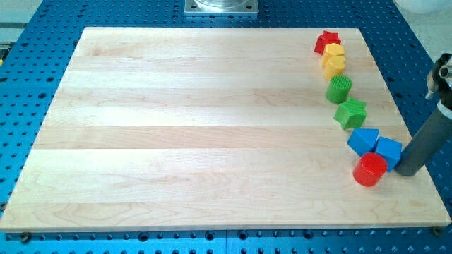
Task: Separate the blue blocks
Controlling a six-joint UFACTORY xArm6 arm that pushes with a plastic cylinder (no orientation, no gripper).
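Blocks: blue triangle (pixel 363 140) touching blue cube (pixel 388 149) | tip (pixel 405 171) just right of cube | pincer: not visible

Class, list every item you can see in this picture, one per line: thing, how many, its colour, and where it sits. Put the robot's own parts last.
Star block: 1, red, view's top right, head of the chain.
Yellow blocks: 2, one just below the star, the other, heart-like, below it, touching.
Cylinder: 1, green, below the yellow pair.
Star block: 1, green, below the green cylinder.
Blue blocks: 2, one and one, side by side, touching, at the right edge.
Cylinder: 1, red, below the blue pair, touching them.
Board: 1, pale wood, centre.
Table: 1, blue, perforated, around the board.
My tip: 1, dark rod end, right of the blue pair, against the right one.
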